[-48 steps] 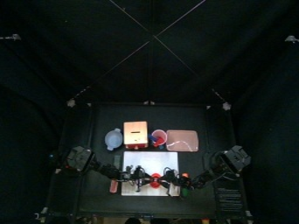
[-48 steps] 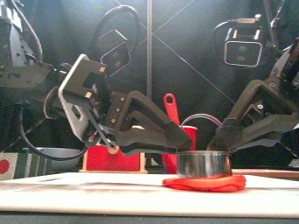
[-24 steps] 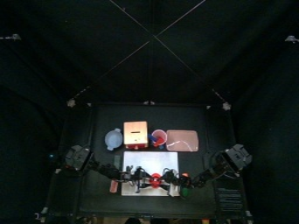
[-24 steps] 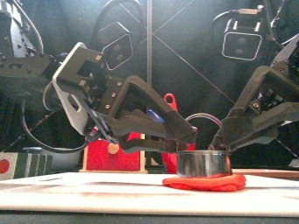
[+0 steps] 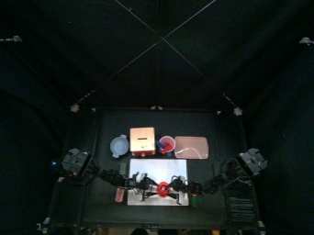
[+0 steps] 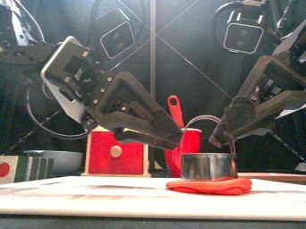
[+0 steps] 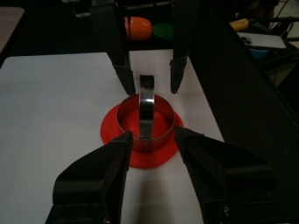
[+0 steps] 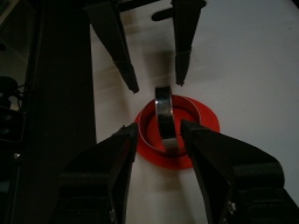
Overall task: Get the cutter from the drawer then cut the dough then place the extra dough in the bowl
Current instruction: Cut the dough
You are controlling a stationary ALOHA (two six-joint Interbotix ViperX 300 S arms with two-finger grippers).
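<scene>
A round metal cutter [image 6: 208, 165] stands on a flat red dough disc [image 6: 209, 186] at the front of the white cutting board [image 6: 72, 190]. Nothing holds it. My left gripper [image 6: 177, 143] hangs open just left of the cutter and slightly above it. On the other side, my right gripper [image 6: 223, 140] is open at about the same height. In the left wrist view the cutter [image 7: 147, 112] sits on the dough [image 7: 122, 144] beyond my left gripper [image 7: 155, 144]. The right wrist view shows the cutter [image 8: 163, 118] and dough [image 8: 198, 140] beyond my right gripper [image 8: 162, 131].
Behind the board stand a wooden box with a red drawer front [image 5: 142, 139], a blue-grey bowl [image 5: 119, 145] to its left, a red cup with knives [image 5: 166, 142] and a pink tray [image 5: 190, 146] to its right.
Both grippers have lifted and drawn back from the cutter, the left to the left and the right to the right. The cutter stays on the dough.
</scene>
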